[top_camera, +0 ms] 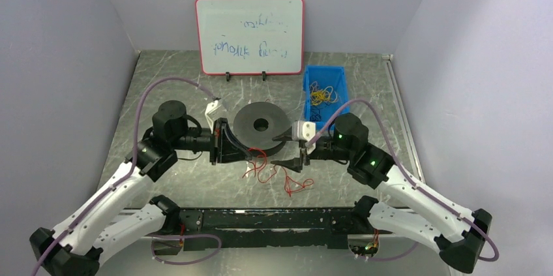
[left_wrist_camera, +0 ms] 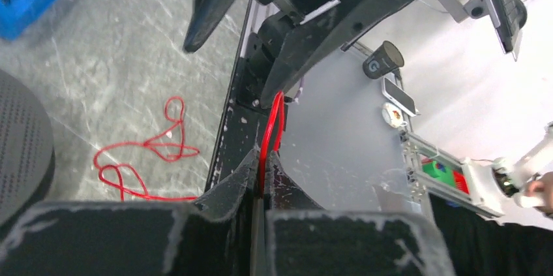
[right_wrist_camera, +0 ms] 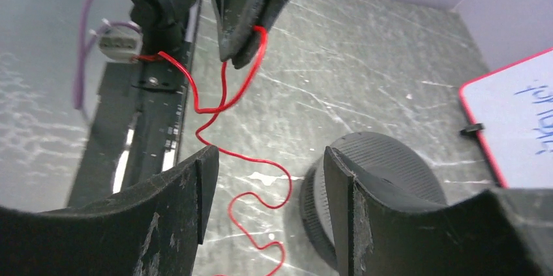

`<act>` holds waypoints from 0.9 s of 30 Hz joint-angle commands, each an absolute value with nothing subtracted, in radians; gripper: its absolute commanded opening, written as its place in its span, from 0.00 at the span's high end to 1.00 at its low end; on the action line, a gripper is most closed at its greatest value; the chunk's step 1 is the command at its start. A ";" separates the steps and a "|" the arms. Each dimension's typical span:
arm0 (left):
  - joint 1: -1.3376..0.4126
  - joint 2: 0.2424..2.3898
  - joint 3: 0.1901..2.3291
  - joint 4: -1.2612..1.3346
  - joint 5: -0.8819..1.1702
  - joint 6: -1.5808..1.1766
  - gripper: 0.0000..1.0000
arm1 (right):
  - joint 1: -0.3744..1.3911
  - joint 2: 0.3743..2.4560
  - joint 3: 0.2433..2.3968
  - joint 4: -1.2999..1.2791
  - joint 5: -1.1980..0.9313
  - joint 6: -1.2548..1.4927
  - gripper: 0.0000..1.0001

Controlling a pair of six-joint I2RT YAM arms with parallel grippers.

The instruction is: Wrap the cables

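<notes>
The cable is a thin red wire [top_camera: 264,170] lying in loose loops on the table in front of a black spool [top_camera: 262,124]. My left gripper [top_camera: 246,153] is shut on one strand of the wire just in front of the spool. In the left wrist view the wire [left_wrist_camera: 272,126] rises out of the closed left gripper [left_wrist_camera: 263,158]. My right gripper [top_camera: 282,151] is open and empty, facing the left one. In the right wrist view the right gripper [right_wrist_camera: 267,184] hangs over the wire [right_wrist_camera: 274,165], with the spool [right_wrist_camera: 391,165] behind the right finger.
A blue bin [top_camera: 306,83] with yellow and dark cables stands at the back right. A whiteboard [top_camera: 250,34] leans at the back. More red loops [left_wrist_camera: 150,155] lie by the black rail [top_camera: 274,218] at the near edge.
</notes>
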State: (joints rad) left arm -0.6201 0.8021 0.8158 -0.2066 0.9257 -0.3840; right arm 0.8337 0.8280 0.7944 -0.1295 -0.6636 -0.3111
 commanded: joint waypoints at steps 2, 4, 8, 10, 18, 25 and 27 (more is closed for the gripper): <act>-0.477 0.826 0.743 -0.001 1.179 -0.575 0.93 | 0.931 0.820 0.710 0.024 -0.418 -0.547 0.36; -0.428 0.832 0.712 0.094 1.255 -0.652 0.93 | 0.970 0.816 0.680 0.066 -0.348 -0.598 0.36; -0.403 0.862 0.660 0.243 1.332 -0.776 0.93 | 1.032 0.818 0.640 0.163 -0.252 -0.678 0.37; -0.403 0.872 0.631 0.340 1.354 -0.850 0.93 | 1.061 0.827 0.629 0.207 -0.213 -0.711 0.38; -0.403 0.894 0.584 0.463 1.368 -0.939 0.93 | 1.143 0.874 0.627 0.334 -0.153 -0.804 0.38; -0.403 0.911 0.574 0.469 1.368 -0.931 0.93 | 1.201 0.876 0.658 0.365 -0.220 -0.760 0.38; -0.403 0.917 0.572 0.464 1.372 -0.924 0.93 | 1.206 0.864 0.664 0.374 -0.251 -0.732 0.38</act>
